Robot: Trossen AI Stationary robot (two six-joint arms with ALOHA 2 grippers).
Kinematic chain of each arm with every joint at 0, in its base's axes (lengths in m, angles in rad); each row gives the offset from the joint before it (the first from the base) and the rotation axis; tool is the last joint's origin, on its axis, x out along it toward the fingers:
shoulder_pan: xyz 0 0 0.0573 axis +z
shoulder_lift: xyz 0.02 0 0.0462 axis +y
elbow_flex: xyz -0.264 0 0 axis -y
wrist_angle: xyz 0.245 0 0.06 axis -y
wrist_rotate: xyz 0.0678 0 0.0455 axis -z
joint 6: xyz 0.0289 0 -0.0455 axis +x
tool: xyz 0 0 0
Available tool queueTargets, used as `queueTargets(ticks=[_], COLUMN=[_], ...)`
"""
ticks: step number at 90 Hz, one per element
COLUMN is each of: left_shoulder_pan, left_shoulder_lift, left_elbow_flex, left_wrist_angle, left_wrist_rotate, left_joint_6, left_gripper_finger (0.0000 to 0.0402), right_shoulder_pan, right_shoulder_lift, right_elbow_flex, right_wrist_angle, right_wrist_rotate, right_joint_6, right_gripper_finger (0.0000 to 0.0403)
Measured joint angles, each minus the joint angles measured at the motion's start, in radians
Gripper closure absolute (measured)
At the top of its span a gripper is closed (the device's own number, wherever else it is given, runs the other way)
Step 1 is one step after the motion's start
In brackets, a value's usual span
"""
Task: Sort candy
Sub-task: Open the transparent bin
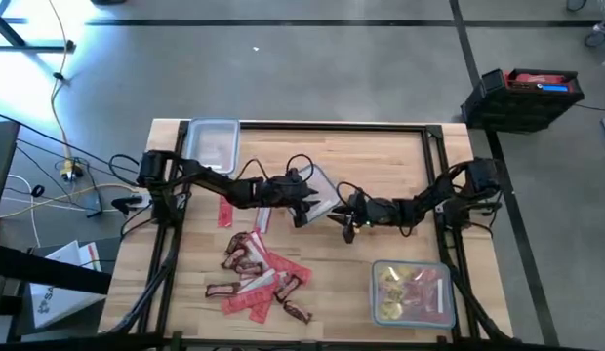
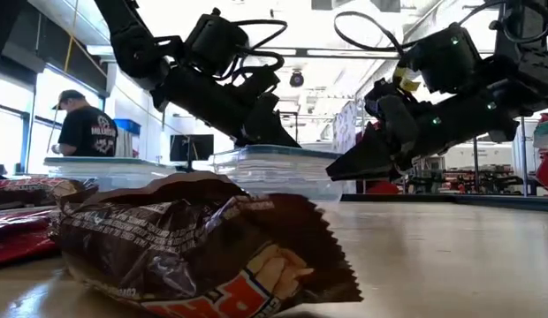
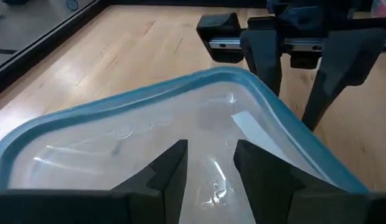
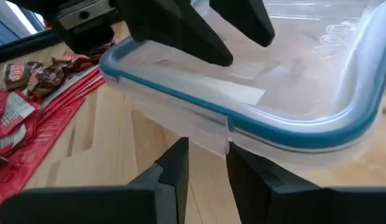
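Candy (image 1: 259, 276) lies heaped on the worktop (image 1: 322, 283) near the lidded box (image 1: 316, 193), red packets and brown bars mixed. In the high view both claws meet at that box. Low view: a crinkled brown wrapper (image 2: 194, 247) fills the foreground. Left wrist: left claw (image 3: 208, 165) spread over the lid. Right wrist: right claw (image 4: 205, 165) apart around its tab (image 4: 208, 134). Opposed pulling could flip the box.

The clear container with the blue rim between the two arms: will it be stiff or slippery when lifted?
The container looks like rigid thin plastic, so probably stiff and light. Its glossy walls may slip. Both the left end effector and right end effector sit at its rim.
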Motion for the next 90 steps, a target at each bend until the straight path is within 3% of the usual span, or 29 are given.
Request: queueTargets(ticks=[18,38,56,64,76,90], left_shoulder_pan=[-0.001,0.000,-0.021,-0.035,-0.059,-0.095], left_shoulder_lift=[0.000,0.002,-0.059,-0.124,-0.251,-0.361], left_elbow_flex=[0.000,0.001,-0.004,-0.007,-0.002,-0.004], left_wrist_angle=[0.001,0.004,-0.034,-0.102,-0.246,-0.499], left_wrist_rotate=[0.003,-0.007,-0.011,-0.010,-0.049,-0.234], left_joint_6=[0.000,0.000,0.004,0.016,0.038,0.037], left_gripper_finger=[0.0275,0.0275,0.0275,0.0275,0.0275,0.0275], right_shoulder_pan=[0.001,0.001,0.002,0.002,-0.002,0.003], right_shoulder_lift=[0.001,-0.005,-0.091,-0.165,-0.282,-0.357], right_elbow_flex=[0.001,0.008,0.008,0.008,0.007,0.006], right_wrist_angle=[0.027,0.044,-0.105,-0.230,-0.404,-0.452], right_wrist_rotate=[-0.125,-0.167,-0.219,-0.210,-0.113,-0.085], right_joint_6=[0.020,0.028,0.044,0.039,0.026,0.019], right_gripper_finger=[0.0327,0.0327,0.0327,0.0327,0.0327,0.0327])
